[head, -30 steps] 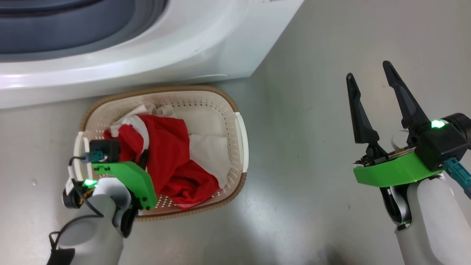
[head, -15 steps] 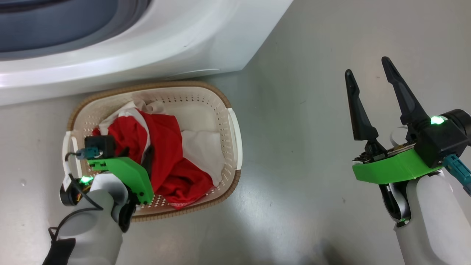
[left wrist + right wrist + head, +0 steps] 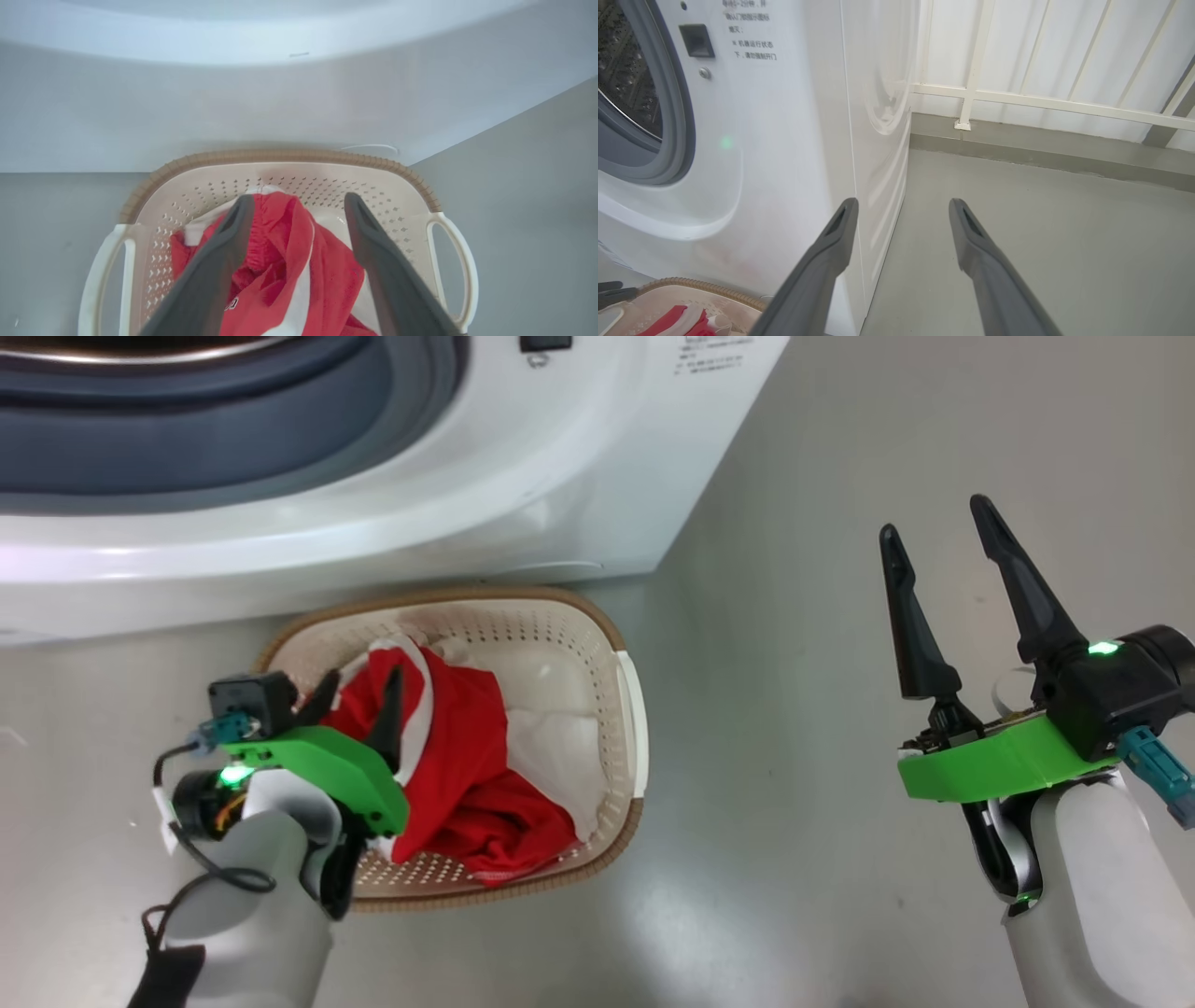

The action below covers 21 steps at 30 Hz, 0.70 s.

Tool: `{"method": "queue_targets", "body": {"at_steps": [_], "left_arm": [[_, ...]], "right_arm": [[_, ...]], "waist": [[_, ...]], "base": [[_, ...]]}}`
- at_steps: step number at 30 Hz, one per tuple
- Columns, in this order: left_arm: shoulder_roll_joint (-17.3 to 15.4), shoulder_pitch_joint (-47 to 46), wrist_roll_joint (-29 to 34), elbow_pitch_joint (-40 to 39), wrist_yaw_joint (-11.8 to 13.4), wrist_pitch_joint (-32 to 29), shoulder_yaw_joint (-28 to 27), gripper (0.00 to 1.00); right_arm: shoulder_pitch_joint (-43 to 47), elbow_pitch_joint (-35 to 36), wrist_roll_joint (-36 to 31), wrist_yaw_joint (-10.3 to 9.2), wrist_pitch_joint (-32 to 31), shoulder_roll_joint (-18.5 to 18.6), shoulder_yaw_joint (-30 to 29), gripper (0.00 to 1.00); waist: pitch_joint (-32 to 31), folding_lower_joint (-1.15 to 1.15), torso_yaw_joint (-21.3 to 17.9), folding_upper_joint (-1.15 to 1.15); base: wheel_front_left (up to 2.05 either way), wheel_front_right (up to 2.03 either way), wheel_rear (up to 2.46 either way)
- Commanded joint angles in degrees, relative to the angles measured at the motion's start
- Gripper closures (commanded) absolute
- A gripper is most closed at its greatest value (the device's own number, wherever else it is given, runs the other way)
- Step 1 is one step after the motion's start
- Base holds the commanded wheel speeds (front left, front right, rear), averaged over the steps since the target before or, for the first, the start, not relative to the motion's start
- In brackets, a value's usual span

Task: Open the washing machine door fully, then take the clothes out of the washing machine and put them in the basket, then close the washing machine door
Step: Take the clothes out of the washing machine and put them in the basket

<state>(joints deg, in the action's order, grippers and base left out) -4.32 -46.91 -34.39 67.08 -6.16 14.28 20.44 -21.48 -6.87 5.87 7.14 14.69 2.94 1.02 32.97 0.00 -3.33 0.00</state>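
Observation:
The cream basket (image 3: 560, 607) with a brown rim stands on the floor against the front of the white washing machine (image 3: 523, 457). Red and white clothes (image 3: 467, 756) lie piled inside it. My left gripper (image 3: 364, 677) hangs open just above the pile, and in the left wrist view its fingers (image 3: 224, 252) straddle the red clothes (image 3: 285, 242) without pinching them. My right gripper (image 3: 934, 518) is open and empty over bare floor to the basket's right. The machine's grey rubber ring (image 3: 677, 116) and steel drum (image 3: 626, 70) show; the washing machine door is out of view.
Grey floor (image 3: 794, 663) stretches to the right of the machine. A white railing (image 3: 1017, 95) on a low kerb closes off the far side. A corner of the basket (image 3: 700, 284) shows in the right wrist view.
My left gripper has opened, let go of the red clothes and risen a little above the pile. The head camera shifted slightly. The right arm stayed put.

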Motion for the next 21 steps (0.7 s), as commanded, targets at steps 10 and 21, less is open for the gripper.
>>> {"method": "queue_targets", "body": {"at_steps": [10,21], "left_arm": [[-2.7,12.4,4.5,-27.1,0.3,0.7,-7.6,0.0],[-1.8,26.2,14.6,-48.7,4.5,0.7,-14.7,0.0]], "right_arm": [[2.7,-2.7,-1.0,0.35,0.3,-0.1,-0.9,0.0],[3.9,-5.0,0.8,0.35,0.3,-0.1,-1.2,0.0]], "waist": [[-9.4,0.0,3.7,0.0],[-17.2,0.0,4.4,0.0]], "base": [[0.0,0.0,0.0],[0.0,0.0,0.0]]}}
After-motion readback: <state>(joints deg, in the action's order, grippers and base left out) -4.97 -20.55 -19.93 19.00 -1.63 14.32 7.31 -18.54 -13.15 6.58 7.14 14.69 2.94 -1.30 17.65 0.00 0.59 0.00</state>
